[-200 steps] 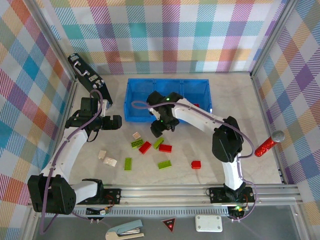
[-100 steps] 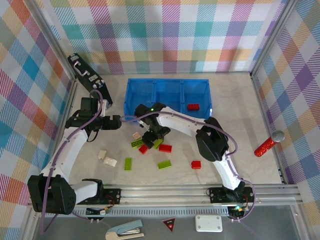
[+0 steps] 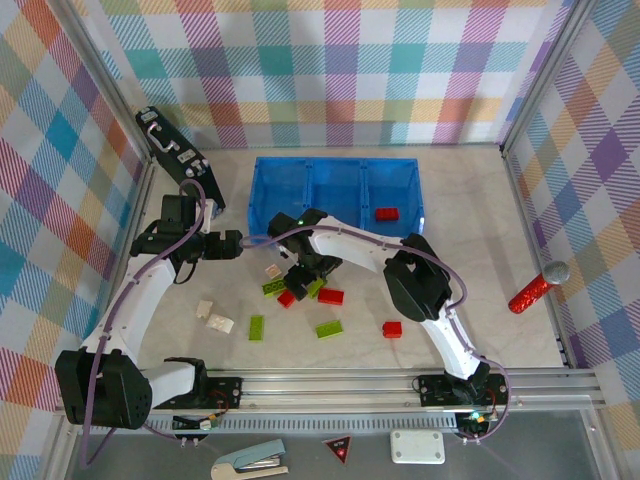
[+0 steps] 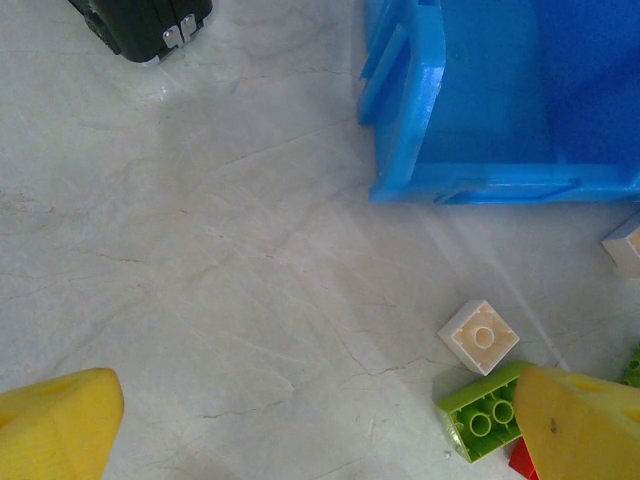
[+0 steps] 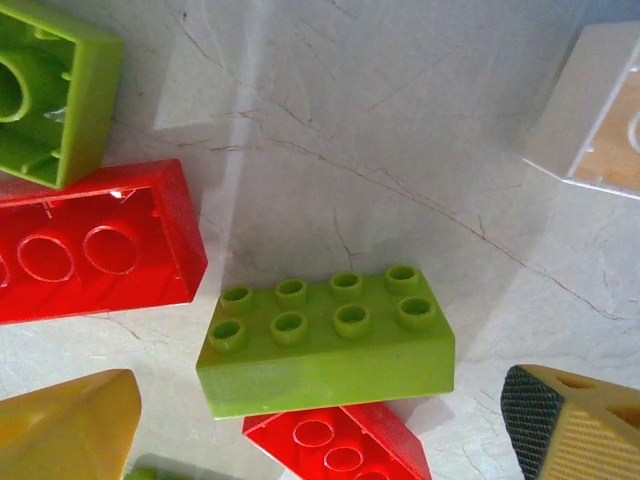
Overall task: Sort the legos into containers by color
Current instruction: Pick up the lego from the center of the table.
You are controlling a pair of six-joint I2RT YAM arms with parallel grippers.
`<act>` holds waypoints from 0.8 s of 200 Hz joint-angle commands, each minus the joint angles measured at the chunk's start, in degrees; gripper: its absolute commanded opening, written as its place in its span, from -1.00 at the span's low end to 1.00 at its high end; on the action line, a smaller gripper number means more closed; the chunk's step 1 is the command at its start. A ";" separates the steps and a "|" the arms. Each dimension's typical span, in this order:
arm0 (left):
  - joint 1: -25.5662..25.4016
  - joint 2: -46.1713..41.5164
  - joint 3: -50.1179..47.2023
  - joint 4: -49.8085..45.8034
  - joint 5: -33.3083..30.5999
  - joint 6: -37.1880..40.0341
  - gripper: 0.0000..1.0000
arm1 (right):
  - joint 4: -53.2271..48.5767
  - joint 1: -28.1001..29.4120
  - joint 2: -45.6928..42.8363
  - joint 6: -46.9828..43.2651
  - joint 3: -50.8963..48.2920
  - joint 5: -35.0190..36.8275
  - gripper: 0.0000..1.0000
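R gripper (image 3: 300,273) in frame ctr is spread open; a green brick (image 5: 325,350) lies between its fingers, untouched. L gripper (image 3: 232,243), left of ctr, also open w/ nothing inside. Tray (image 3: 335,162) upper ctr, one red brick (image 3: 386,213) in right compartment

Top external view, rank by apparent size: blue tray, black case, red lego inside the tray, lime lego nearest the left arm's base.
1. blue tray, clearly the largest.
2. black case.
3. red lego and lime lego: they look about alike, so not ranked against each other.
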 commanded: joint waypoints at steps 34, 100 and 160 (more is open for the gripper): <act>0.39 -0.57 -0.38 0.01 -0.24 0.37 1.00 | -0.15 0.48 2.57 0.22 0.78 0.33 0.78; 0.39 -0.58 -0.37 -0.08 -0.14 0.42 0.99 | -1.18 0.47 3.75 0.27 2.59 0.17 0.63; 0.37 -0.58 -0.38 -0.08 -0.02 0.55 1.00 | -2.32 0.47 3.43 0.49 3.94 0.44 0.47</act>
